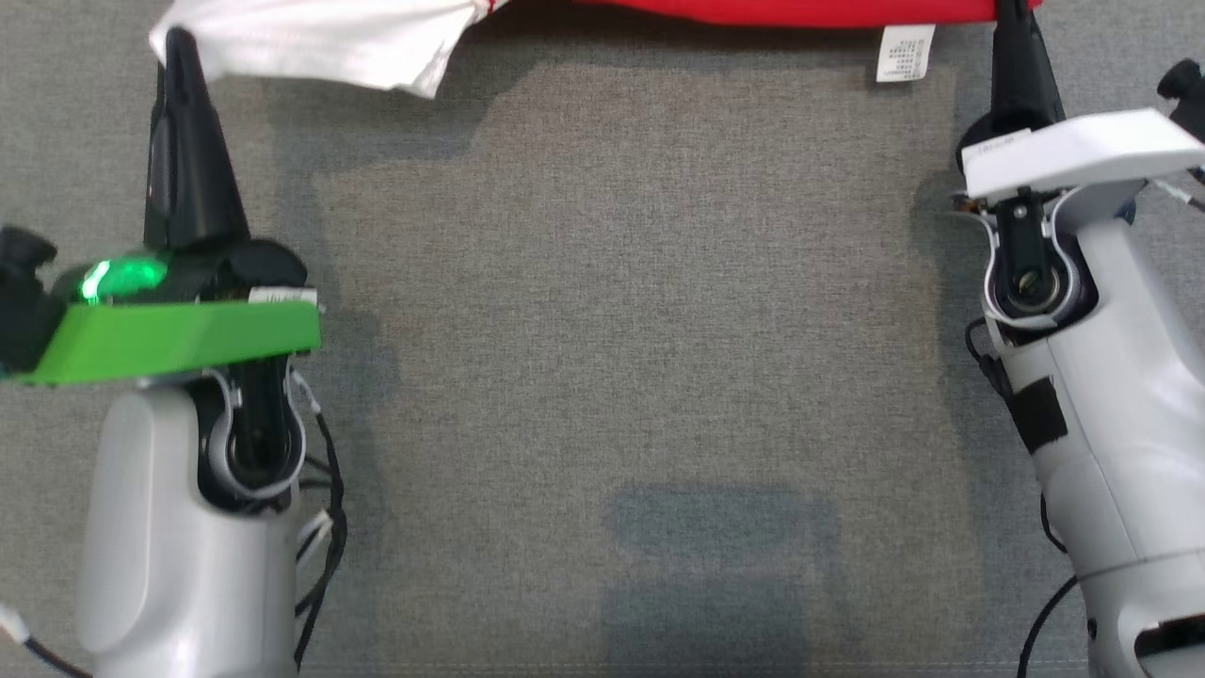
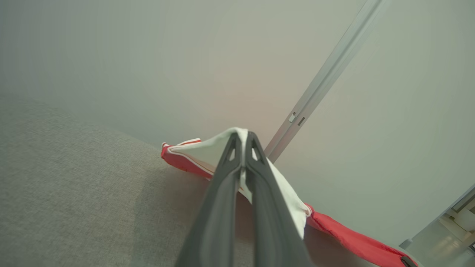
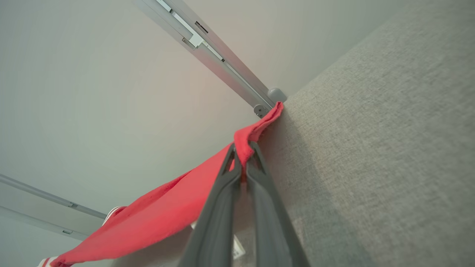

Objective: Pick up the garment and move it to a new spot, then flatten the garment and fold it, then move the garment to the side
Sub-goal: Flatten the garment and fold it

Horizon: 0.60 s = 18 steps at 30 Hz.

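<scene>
- The garment (image 1: 781, 11), red with a white sleeve (image 1: 320, 38), is held stretched between the two grippers. It runs along the top edge of the head view, at the far side of the grey cloth surface (image 1: 612, 330).
- A white care label (image 1: 905, 54) hangs from the red edge, near the right gripper.
- Left gripper (image 1: 177, 47): fingers pressed together, pinching the white sleeve. In the left wrist view, the sleeve cloth folds over the fingertips (image 2: 234, 142).
- Right gripper (image 1: 1015, 28): fingers pressed together, pinching a red corner. In the right wrist view, the red cloth bunches at the fingertips (image 3: 231, 157) and runs away to the lower left.
- The grippers stand well apart, fingers pointing up the head view.
- The left wrist carries a green cover (image 1: 179, 339); the right wrist carries a white cover (image 1: 1083, 151).
- A pale wall (image 3: 92, 92) with a metal rail (image 3: 222, 59) stands behind the garment.
</scene>
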Motion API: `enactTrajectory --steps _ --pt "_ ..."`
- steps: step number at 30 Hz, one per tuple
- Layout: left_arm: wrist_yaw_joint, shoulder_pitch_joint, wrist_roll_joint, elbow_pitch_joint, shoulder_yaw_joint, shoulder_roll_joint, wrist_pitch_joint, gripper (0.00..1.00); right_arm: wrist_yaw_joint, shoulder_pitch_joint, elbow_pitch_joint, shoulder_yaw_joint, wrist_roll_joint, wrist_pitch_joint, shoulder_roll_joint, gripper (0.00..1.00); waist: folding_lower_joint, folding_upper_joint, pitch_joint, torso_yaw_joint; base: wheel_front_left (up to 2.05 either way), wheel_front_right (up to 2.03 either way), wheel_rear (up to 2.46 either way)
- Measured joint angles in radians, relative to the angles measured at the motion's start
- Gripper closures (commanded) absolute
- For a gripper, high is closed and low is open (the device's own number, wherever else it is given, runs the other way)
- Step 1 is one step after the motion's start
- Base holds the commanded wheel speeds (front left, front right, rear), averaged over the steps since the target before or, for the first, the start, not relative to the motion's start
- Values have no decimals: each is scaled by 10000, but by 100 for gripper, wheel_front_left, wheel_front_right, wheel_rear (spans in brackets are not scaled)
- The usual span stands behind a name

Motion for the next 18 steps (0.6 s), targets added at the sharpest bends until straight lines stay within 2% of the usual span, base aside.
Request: enactTrajectory --steps 7,12,18 --pt "2 2870 -744 -401 577 -192 2 100 0 2847 -2360 -775 -489 0 336 100 0 0 -654 24 0 0 0" --pt "330 4190 -1348 -324 581 -203 2 100 0 4846 -3396 -1323 -917 0 823 100 -1 0 -1264 69 0 0 0" --pt "334 5172 -897 -102 234 -213 2 100 0 6803 -4128 -1695 -1156 2 1127 100 0 0 -2076 142 0 0 0"
